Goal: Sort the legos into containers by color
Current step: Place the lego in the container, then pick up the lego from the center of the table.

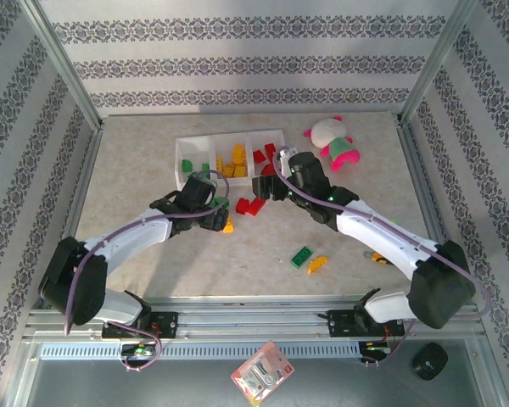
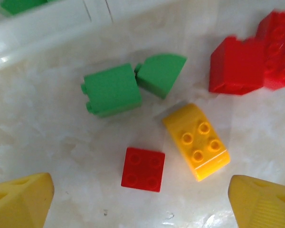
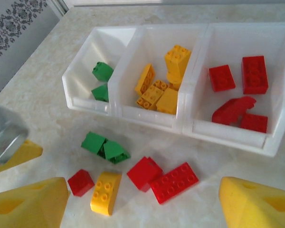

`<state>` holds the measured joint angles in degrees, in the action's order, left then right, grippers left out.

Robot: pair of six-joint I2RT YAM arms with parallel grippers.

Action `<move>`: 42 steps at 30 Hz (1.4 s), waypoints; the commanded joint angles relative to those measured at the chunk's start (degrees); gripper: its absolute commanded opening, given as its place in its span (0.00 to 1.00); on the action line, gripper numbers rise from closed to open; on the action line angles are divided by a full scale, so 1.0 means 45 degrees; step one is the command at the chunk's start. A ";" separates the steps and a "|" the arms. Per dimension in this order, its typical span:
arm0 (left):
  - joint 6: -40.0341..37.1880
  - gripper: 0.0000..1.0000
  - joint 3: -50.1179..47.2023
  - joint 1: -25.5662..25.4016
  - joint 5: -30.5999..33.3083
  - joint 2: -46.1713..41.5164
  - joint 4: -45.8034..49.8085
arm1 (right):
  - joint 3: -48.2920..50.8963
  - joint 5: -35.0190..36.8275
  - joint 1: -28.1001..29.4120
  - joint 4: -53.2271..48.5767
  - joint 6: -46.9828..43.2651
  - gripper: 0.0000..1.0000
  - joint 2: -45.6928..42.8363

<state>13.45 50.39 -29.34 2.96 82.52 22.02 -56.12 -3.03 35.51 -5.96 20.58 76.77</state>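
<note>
since the translucent white three-compartment plastic tray (image 3: 180,121) holds green, yellow and red apart, i judge the loose plastic legos (image 3: 174,182) beside it unsorted; my left gripper (image 2: 142,204) hovers wide open, empty, over a small red square brick (image 2: 143,169), right gripper (image 3: 145,204) open slightly less wide, empty.

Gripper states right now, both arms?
Left gripper: open, holding nothing.
Right gripper: open, holding nothing.
</note>
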 commanded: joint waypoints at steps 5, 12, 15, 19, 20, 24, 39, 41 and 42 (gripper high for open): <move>-0.1218 0.81 0.0756 0.0258 -0.0515 0.1523 0.1551 | 0.1292 0.0515 0.0017 -0.0176 0.0110 0.83 -0.1255; -0.1589 0.72 0.0942 0.0317 -0.0429 0.2608 0.0916 | 0.1397 0.0459 -0.0022 -0.0162 0.0251 0.83 -0.1261; -0.1688 0.64 0.1090 0.0343 -0.0439 0.3031 0.0790 | 0.1359 0.0438 -0.0020 -0.0146 0.0287 0.83 -0.1170; -0.1783 0.53 0.1468 0.0384 -0.0456 0.3442 0.0980 | 0.1357 0.0427 -0.0040 -0.0137 0.0321 0.83 -0.1104; -0.1781 0.48 0.1517 0.0391 -0.0445 0.3511 0.1002 | 0.1376 0.0419 -0.0041 -0.0125 0.0332 0.83 -0.1104; -0.1837 0.42 0.1643 0.0415 -0.0451 0.3635 0.1049 | 0.1416 0.0414 -0.0039 -0.0141 0.0370 0.83 -0.1140; -0.1521 0.25 0.1963 0.0422 -0.0650 0.2321 0.1189 | 0.1473 0.0222 -0.0068 -0.0352 0.0461 0.83 -0.2080; -0.1317 0.25 0.2112 0.0396 -0.1068 0.1851 0.0863 | 0.1547 0.0261 -0.0078 -0.0345 0.0505 0.83 -0.2300; -0.1241 0.24 0.2204 0.0394 -0.1441 0.1659 0.0560 | 0.1581 0.0282 -0.0108 -0.0320 0.0524 0.83 -0.2391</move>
<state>6.46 57.74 -28.05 -0.56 93.80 26.20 -50.04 -2.02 35.38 -7.33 22.15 67.83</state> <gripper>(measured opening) 0.280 0.831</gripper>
